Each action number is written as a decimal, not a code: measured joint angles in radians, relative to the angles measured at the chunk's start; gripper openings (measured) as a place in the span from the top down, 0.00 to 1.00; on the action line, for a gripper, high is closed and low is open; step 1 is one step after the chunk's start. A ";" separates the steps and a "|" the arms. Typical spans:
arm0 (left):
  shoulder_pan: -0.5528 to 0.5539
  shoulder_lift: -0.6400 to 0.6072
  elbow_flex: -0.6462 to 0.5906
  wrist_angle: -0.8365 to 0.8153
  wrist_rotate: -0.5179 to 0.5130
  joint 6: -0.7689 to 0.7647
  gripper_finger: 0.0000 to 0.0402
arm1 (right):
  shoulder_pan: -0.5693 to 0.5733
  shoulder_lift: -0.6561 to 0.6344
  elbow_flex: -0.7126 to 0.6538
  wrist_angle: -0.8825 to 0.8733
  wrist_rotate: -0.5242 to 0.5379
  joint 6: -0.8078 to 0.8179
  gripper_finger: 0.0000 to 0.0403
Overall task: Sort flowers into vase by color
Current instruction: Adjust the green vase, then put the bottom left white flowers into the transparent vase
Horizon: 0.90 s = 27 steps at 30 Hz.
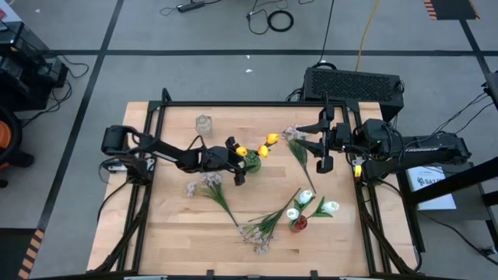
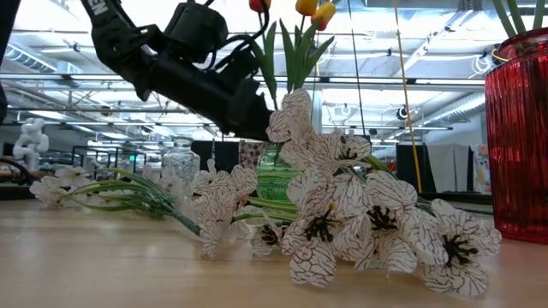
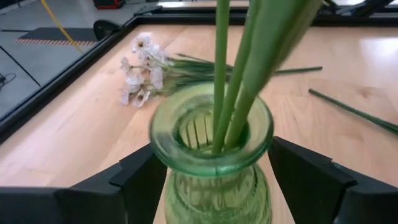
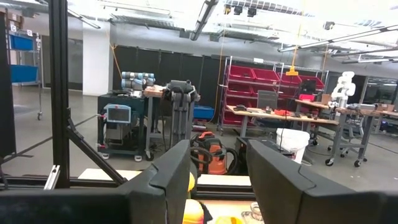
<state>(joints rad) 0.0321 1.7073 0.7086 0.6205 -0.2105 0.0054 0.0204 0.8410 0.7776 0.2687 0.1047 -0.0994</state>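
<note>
At table centre: green vase (image 1: 252, 162) with orange tulips (image 1: 264, 146) already inside, left gripper (image 3: 211, 180) wide around vase body, no contact visible. At 5 o'clock from it: red vase (image 1: 298, 224) holding white tulips (image 1: 310, 204). At 7 and 6 o'clock: pale sprays (image 1: 204, 183) flat on table (image 1: 171, 233). Probably light, stems stiff, blossoms soft and fragile; best to pinch at mid stem. At 3 o'clock: right gripper (image 1: 324, 165) waits, fingers apart, empty.
</note>
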 joint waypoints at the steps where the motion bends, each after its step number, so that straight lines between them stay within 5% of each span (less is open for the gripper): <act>1: -0.001 -0.016 0.000 -0.018 0.001 0.000 0.30 | 0.000 0.000 0.000 0.000 0.000 0.000 0.63; 15: -0.049 -0.341 0.000 -0.520 -0.031 -0.028 0.30 | 0.000 0.000 0.000 0.001 0.000 0.001 0.63; 27: -0.214 -0.594 0.000 -0.980 -0.031 -0.426 0.30 | 0.000 0.000 0.000 0.005 0.034 0.001 0.63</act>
<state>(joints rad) -0.1818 1.1128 0.7090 -0.3597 -0.2417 -0.4202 0.0208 0.8410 0.7776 0.2741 0.1385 -0.0986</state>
